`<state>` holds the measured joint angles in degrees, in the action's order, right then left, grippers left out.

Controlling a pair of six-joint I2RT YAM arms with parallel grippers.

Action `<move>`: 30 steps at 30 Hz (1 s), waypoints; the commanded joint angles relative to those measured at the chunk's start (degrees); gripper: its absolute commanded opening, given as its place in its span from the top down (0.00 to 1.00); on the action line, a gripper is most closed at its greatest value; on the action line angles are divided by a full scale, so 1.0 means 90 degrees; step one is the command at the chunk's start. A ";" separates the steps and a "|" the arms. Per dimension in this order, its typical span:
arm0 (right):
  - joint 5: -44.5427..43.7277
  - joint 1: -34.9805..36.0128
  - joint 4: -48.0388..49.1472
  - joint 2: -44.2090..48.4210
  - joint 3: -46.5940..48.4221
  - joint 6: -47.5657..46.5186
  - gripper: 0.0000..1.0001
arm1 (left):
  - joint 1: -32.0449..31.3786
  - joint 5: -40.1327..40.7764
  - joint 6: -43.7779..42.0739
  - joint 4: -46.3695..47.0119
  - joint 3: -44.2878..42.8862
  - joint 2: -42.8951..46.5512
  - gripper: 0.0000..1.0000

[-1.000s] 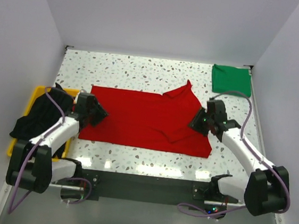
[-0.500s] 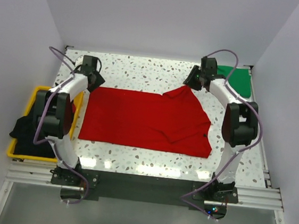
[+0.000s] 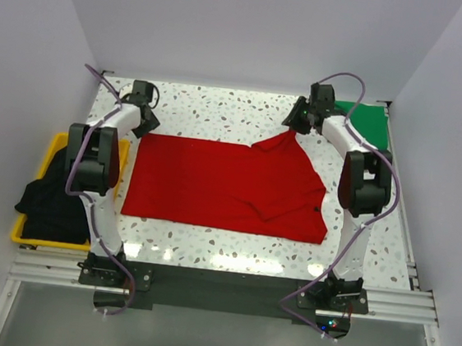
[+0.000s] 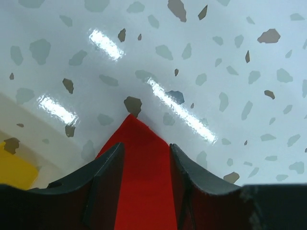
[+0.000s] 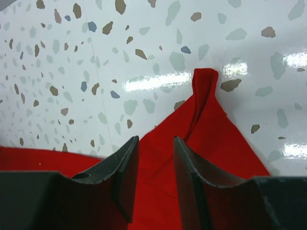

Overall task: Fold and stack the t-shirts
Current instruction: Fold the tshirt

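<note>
Red t-shirt (image 4: 143,191) cloth fills the gap of the left gripper (image 4: 145,146), whose fingers (image 4: 108,167) stand apart astride a pointed corner, gripping nothing. That corner ends just ahead of the fingertips on the speckled table (image 3: 221,110). The right gripper (image 5: 155,139) is parted more narrowly over the shirt's upturned far sleeve, whose rolled tip pokes out ahead of it; no pinch on the cloth shows. Between the two grippers the shirt lies spread flat, running back toward the bases. A folded green t-shirt (image 3: 358,122) sits near the right gripper's outer side. A black t-shirt (image 3: 50,199) slumps in a yellow bin (image 3: 52,148) well behind the left gripper.
</note>
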<state>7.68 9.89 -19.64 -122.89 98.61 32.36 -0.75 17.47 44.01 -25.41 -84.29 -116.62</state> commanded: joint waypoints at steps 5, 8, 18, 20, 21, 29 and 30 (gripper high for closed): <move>0.0230 -0.0093 0.0092 -0.0086 0.0391 -0.0129 0.62 | 0.0045 0.0529 -0.0047 -0.0370 -0.0634 -0.0489 0.57; 0.0308 -0.0181 0.0112 -0.0164 0.0450 -0.0109 0.62 | 0.0045 0.0617 0.0003 -0.0400 -0.0634 -0.0626 0.58; 0.0533 -0.0230 -0.0015 -0.0613 0.0889 -0.0343 0.62 | 0.0045 0.0568 0.0100 -0.0478 -0.0781 -0.0880 0.81; 0.0591 -0.0230 -0.0054 -0.0729 0.1093 -0.0392 0.62 | 0.0045 0.0510 0.0120 -0.0468 -0.0742 -0.0842 0.87; 0.0601 -0.0230 -0.0054 -0.0779 0.1162 -0.0402 0.62 | 0.0045 0.0500 0.0120 -0.0458 -0.0732 -0.0832 0.89; 0.0221 -0.0230 -0.0484 -0.1170 0.1642 -0.0441 0.62 | 0.0045 0.0373 0.0091 -0.0341 -0.0576 -0.0714 0.94; 0.0153 -0.0230 -0.0455 -0.1112 0.1583 -0.0432 0.62 | 0.0045 0.0373 0.0091 -0.0331 -0.0566 -0.0724 0.94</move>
<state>11.07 7.86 -21.82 -133.16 111.09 29.47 -0.75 21.80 44.16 -28.80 -90.17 -123.00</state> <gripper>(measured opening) 0.383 0.067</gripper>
